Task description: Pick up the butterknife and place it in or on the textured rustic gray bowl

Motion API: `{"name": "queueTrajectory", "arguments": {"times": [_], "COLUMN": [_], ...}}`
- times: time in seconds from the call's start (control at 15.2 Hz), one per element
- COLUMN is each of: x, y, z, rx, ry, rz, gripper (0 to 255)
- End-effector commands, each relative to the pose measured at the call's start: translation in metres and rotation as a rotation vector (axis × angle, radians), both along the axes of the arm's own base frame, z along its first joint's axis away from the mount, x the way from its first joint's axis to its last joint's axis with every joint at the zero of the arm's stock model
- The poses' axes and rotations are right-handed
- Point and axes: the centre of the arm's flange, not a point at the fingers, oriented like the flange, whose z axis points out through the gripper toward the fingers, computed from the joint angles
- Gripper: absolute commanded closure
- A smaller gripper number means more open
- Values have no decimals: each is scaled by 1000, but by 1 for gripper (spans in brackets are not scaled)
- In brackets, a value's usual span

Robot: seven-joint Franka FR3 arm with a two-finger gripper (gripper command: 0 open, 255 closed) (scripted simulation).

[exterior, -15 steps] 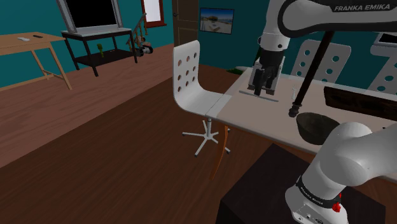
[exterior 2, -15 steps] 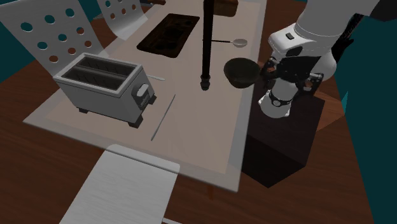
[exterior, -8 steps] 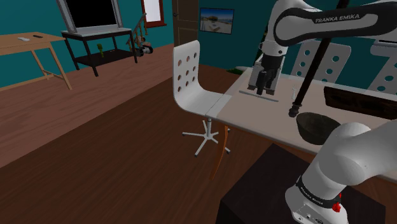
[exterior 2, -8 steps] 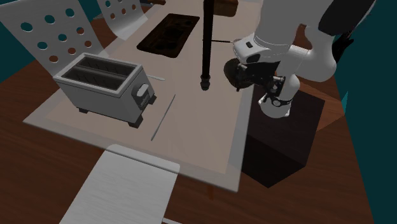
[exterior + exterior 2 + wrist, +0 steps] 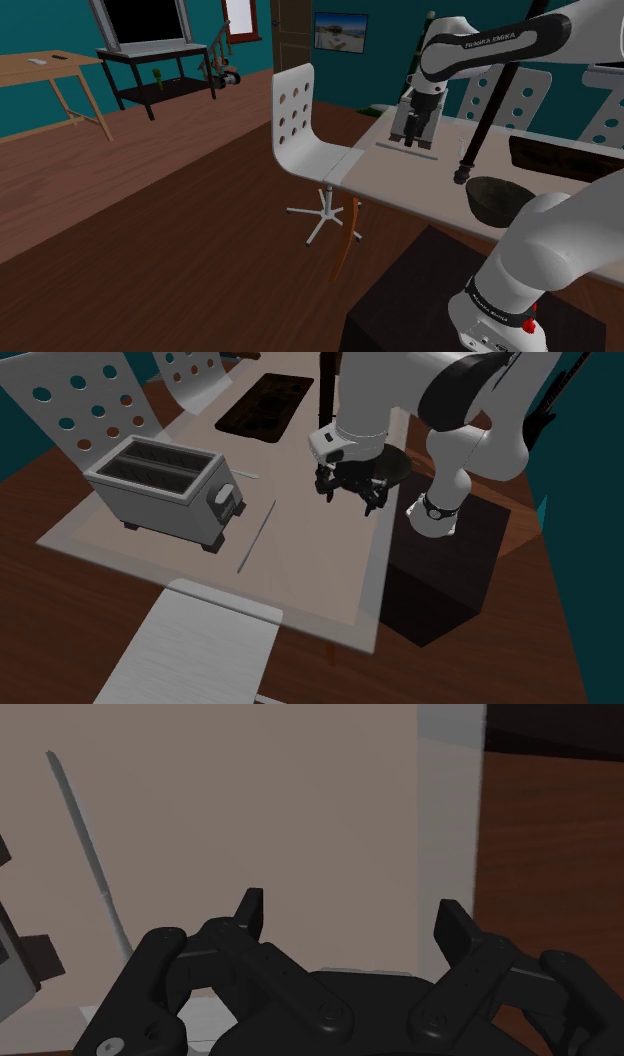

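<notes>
While open, gripper (image 5: 353,918) near table (image 5: 300,804) edge

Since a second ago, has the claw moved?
Yes. In the second exterior view the claw has swung left from above the stand, out over the table, nearer the toaster and knife.
</notes>
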Motion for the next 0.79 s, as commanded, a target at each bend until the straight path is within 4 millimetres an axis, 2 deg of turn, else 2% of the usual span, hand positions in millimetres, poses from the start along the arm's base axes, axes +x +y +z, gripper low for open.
{"name": "queueTrajectory", "arguments": {"times": [0.0, 0.73], "x": [10, 72], "y": [-22, -139], "z": [-13, -69], "rx": [-1, 3], "ry": [-6, -36], "rz": [19, 112], "gripper": [0, 0]}}
